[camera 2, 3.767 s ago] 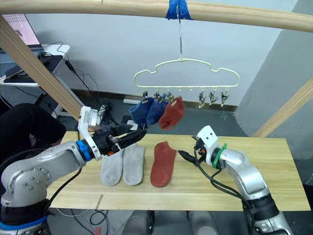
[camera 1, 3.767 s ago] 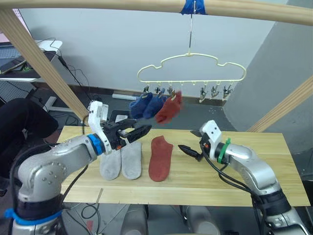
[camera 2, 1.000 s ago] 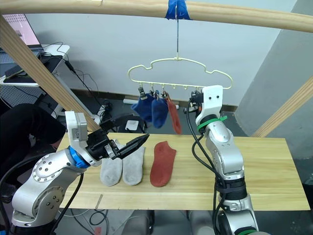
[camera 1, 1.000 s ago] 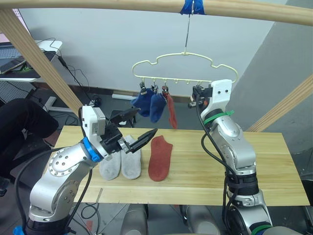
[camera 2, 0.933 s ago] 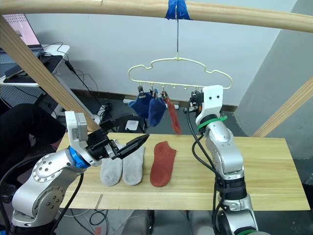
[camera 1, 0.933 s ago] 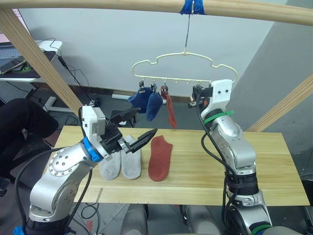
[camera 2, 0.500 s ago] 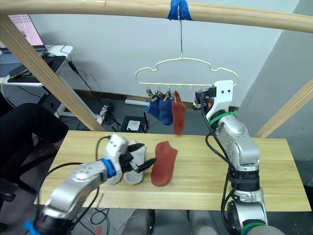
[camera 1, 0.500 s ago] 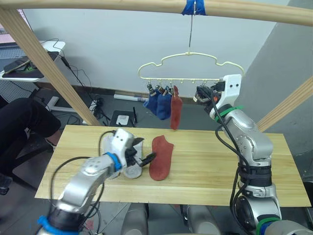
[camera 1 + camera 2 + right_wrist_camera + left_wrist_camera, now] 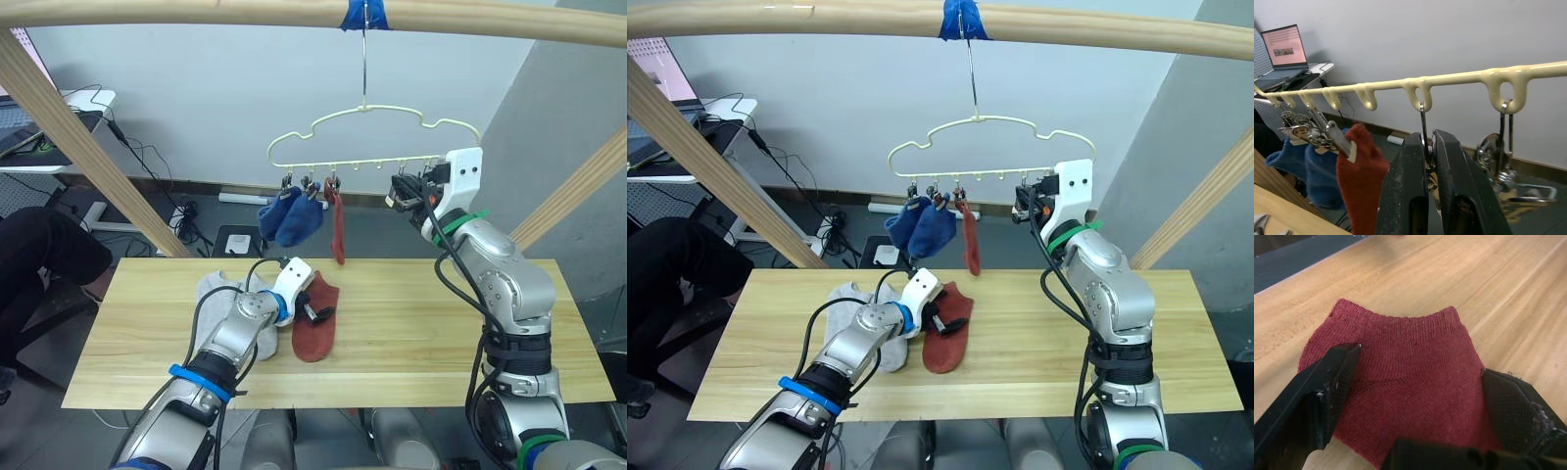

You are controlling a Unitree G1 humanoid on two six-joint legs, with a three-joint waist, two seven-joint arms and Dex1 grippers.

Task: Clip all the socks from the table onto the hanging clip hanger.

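A rust red sock point(image 9: 313, 328) lies flat on the table point(image 9: 441, 323). My left gripper point(image 9: 315, 311) is down at its cuff point(image 9: 1400, 347), open, with one black finger point(image 9: 1327, 382) on each side of the knit. Two light grey socks point(image 9: 227, 311) lie beside it, partly under my left arm. The clip hanger point(image 9: 372, 122) hangs above with two blue socks point(image 9: 289, 220) and one red sock point(image 9: 336, 230) clipped on. My right gripper point(image 9: 1429, 139) is up at the bar, shut on a silver clip point(image 9: 1422, 117).
Pale wooden poles frame the scene: one across the top point(image 9: 245, 12), slanted ones at left point(image 9: 88, 147) and right point(image 9: 578, 186). Another bare clip point(image 9: 1501, 161) hangs beside the pinched one. A desk with a laptop point(image 9: 1286, 46) stands at the back left, and a person's dark-clad leg point(image 9: 39, 255) shows left of the table.
My left gripper has slid from the grey socks over to the red sock's cuff. The hanger and its socks have swung a little. The right gripper has moved up to the clip.
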